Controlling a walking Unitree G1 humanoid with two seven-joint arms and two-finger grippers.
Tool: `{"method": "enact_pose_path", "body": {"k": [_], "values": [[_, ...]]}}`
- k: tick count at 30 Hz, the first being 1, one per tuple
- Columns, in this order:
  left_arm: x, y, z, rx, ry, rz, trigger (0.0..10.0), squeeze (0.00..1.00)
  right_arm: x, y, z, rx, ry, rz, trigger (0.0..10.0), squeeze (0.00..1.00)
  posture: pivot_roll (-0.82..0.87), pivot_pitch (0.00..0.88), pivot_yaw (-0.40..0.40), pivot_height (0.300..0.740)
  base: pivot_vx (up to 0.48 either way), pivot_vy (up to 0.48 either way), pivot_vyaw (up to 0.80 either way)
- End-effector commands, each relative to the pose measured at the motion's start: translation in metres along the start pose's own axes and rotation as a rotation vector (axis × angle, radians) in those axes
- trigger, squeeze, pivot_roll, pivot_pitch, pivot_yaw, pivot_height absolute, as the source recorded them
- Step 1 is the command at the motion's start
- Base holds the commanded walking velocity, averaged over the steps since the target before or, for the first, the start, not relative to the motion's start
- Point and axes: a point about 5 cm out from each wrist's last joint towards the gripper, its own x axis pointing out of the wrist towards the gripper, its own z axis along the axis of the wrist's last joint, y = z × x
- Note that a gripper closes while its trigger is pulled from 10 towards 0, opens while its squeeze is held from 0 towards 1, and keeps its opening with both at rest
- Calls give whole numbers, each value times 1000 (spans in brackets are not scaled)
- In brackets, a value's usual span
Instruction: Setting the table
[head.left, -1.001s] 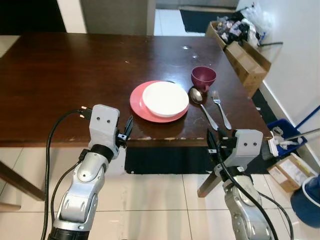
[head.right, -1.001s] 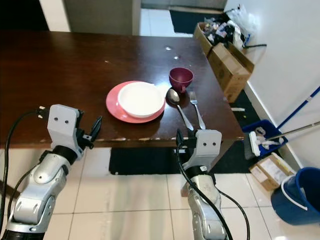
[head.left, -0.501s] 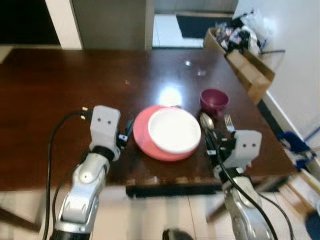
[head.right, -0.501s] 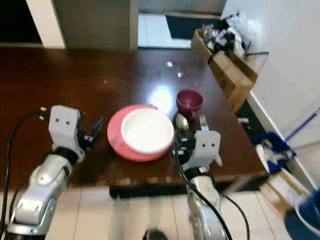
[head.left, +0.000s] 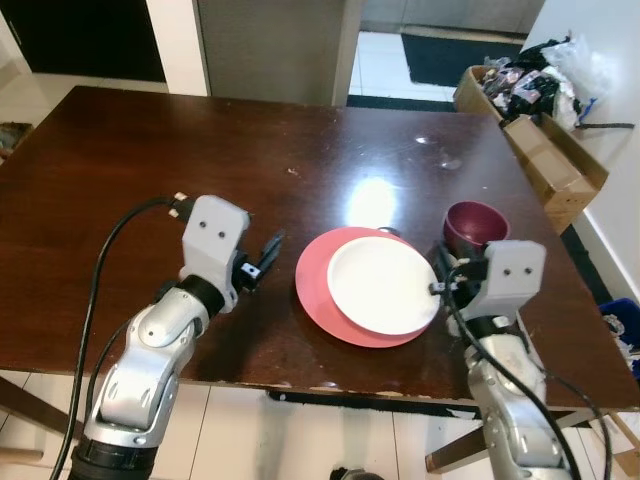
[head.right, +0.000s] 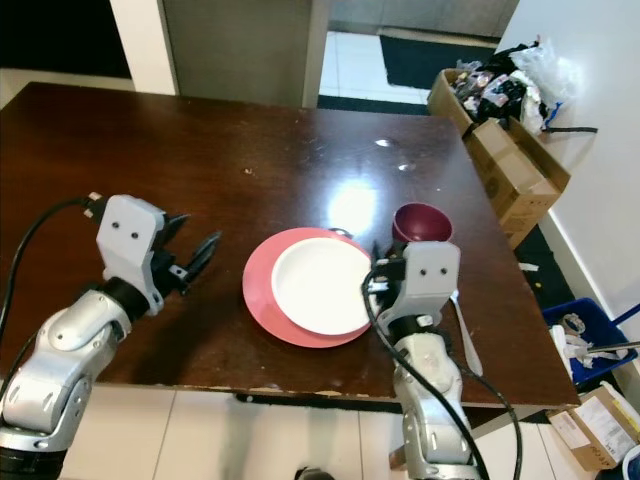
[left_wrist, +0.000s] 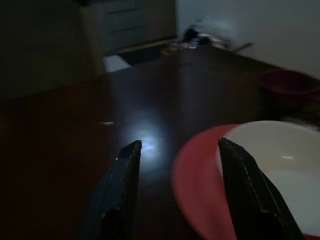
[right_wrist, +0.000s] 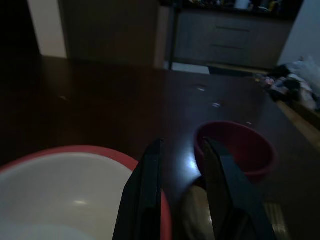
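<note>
A white plate (head.left: 385, 285) lies on a red plate (head.left: 315, 295) near the front of the dark wooden table (head.left: 150, 170). A maroon bowl (head.left: 478, 222) stands just behind and right of them. My left gripper (head.left: 270, 255) hovers low over the tabletop left of the red plate, open and empty; in the left wrist view the gripper (left_wrist: 177, 145) points at the plate's rim. My right gripper (right_wrist: 182, 142) sits at the plates' right edge, open by a narrow gap, pointing past the bowl (right_wrist: 235, 150). A spoon (right_wrist: 197, 215) lies under it. Silver cutlery (head.right: 465, 340) shows right of the arm.
Cardboard boxes full of clutter (head.left: 540, 140) line the white wall to the right. A doorway with a dark mat (head.left: 440, 55) lies beyond the table's far side. A blue bin (head.right: 590, 330) sits on the floor at the right. The table's front edge (head.left: 300, 385) runs below my arms.
The camera has moved up to the table. Both grippers were in front of its front edge and are now over the tabletop, on either side of the plates.
</note>
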Motion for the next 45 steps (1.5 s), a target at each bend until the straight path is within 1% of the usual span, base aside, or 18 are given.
{"method": "enact_pose_path", "body": {"k": [1,3,4,5,6,7,8,9,14,15,17,18,19,20,21,27,38,45], "values": [[10,-5,2,-19,8,-50,10000,0,2,-12,0,-31,36,-40,10000,0,-119,0,14,740,0,0,0],[15,-6,3,-17,7,-59,10000,0,3,-15,1,-38,49,-44,10000,0,-119,0,14,740,0,0,0],[22,-8,6,-4,-2,-72,10000,278,4,-18,2,-21,59,-31,10000,0,-125,0,18,740,0,0,0],[29,-9,7,15,1,-89,10000,1000,4,-21,1,3,87,-18,10000,608,-127,0,21,740,0,0,0],[33,-11,8,30,4,-102,10000,1000,4,-22,0,21,106,-9,10000,608,-127,0,21,740,0,0,0],[36,-12,9,48,4,-133,10000,1000,5,-24,1,24,108,0,10000,714,-134,0,21,740,0,0,0],[36,-12,9,48,4,-133,10000,1000,5,-24,1,24,108,0,10000,714,-134,0,21,740,0,0,0],[39,-15,10,61,5,-175,10000,1000,4,-29,1,21,124,10,10000,1000,-138,0,27,740,0,0,0],[42,-17,13,78,3,-225,10000,1000,0,-39,-1,59,174,39,10000,1000,-149,0,42,740,0,0,0],[42,-16,14,78,3,-227,10000,420,-1,-41,-1,81,185,46,10000,1000,-149,0,44,740,0,0,0],[42,-14,15,85,6,-223,10000,420,-2,-40,-2,108,199,75,10000,1000,-148,0,45,740,0,0,0],[40,-8,16,98,10,-214,10000,0,-2,-34,-3,187,233,157,10000,980,-138,0,43,740,0,0,0],[40,-8,16,98,10,-214,10000,0,-2,-34,-3,187,233,157,10000,980,-138,0,43,740,0,0,0],[39,-6,17,104,9,-209,10000,0,-2,-31,-3,207,245,194,10000,224,-134,0,41,740,0,0,0],[37,-4,17,106,9,-205,10000,0,-1,-28,-3,240,258,227,10000,0,-130,0,40,740,0,0,0],[32,5,18,124,12,-194,10000,0,3,-13,-5,328,310,372,10000,0,-113,1,34,740,0,0,0],[23,5,19,120,23,-220,10000,0,14,-12,-47,272,550,405,10000,0,-71,21,6,740,0,0,0],[17,6,18,128,39,-245,10000,0,21,-8,-50,412,539,431,10000,0,-65,24,9,740,0,0,0]]}}
